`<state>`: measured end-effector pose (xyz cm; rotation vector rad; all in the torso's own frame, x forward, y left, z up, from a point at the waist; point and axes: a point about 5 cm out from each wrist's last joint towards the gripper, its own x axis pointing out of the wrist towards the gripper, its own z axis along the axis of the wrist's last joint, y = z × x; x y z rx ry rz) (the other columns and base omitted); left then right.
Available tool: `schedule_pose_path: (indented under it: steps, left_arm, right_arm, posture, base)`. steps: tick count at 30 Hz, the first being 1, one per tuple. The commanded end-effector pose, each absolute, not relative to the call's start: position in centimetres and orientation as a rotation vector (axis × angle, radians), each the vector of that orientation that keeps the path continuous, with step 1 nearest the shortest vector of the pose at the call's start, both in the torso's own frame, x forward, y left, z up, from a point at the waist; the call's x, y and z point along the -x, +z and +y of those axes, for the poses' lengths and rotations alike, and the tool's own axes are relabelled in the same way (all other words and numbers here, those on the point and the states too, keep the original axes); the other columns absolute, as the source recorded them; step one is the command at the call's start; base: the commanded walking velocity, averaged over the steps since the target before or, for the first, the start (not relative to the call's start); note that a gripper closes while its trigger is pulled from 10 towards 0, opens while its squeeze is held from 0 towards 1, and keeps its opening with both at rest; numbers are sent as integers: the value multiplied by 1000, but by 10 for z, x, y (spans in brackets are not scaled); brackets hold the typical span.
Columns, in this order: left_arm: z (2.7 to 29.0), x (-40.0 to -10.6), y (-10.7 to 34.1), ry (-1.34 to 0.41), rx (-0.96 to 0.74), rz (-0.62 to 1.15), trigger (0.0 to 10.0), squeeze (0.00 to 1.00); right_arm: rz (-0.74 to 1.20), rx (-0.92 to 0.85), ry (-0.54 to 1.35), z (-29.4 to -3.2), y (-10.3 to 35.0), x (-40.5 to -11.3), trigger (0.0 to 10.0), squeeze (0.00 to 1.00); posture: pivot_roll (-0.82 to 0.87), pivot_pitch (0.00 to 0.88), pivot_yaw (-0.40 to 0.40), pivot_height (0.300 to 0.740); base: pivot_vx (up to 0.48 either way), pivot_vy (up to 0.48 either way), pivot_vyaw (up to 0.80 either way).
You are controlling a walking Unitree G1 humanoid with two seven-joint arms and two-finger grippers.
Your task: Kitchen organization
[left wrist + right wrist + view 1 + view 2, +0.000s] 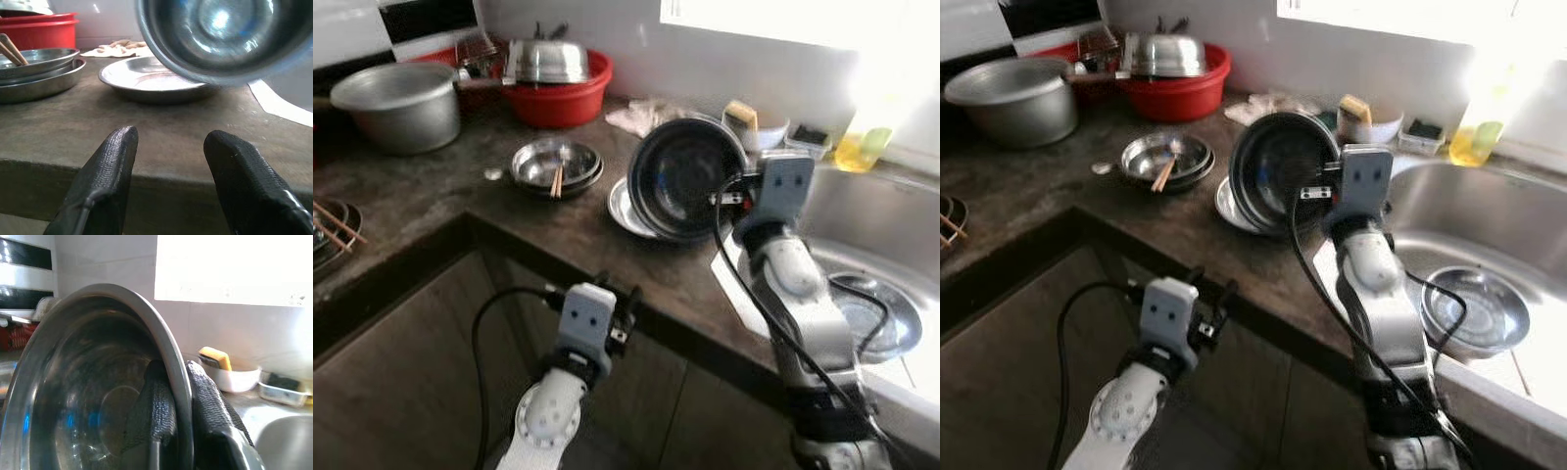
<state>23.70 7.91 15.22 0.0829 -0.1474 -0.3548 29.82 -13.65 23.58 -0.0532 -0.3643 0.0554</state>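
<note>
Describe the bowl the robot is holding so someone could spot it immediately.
On the dark stone counter left of the steel sink, find the flat steel plate. Above it, the right end effector pinches the rim of a large round steel bowl, the only dish tipped on edge.

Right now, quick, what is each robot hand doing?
Left hand: open, holding nothing, at the counter edge.
Right hand: closed on the rim of a tilted metal bowl.
</note>
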Motion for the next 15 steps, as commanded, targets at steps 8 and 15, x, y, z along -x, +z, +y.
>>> schedule_pose_path:
  steps: [8,15]
  left_arm:
    - [81,-242,161,-332,-31,-157,10000,0]
    - [81,-247,163,-339,-45,-159,10000,0]
  right_arm:
    - [-415,111,-34,-143,237,-271,0,0]
    - [-410,101,-48,-141,236,-270,0,0]
  posture:
    - [43,35,-8,740]
    - [40,25,-2,740]
  base:
    - [0,0,-93]
    - [0,137,-782]
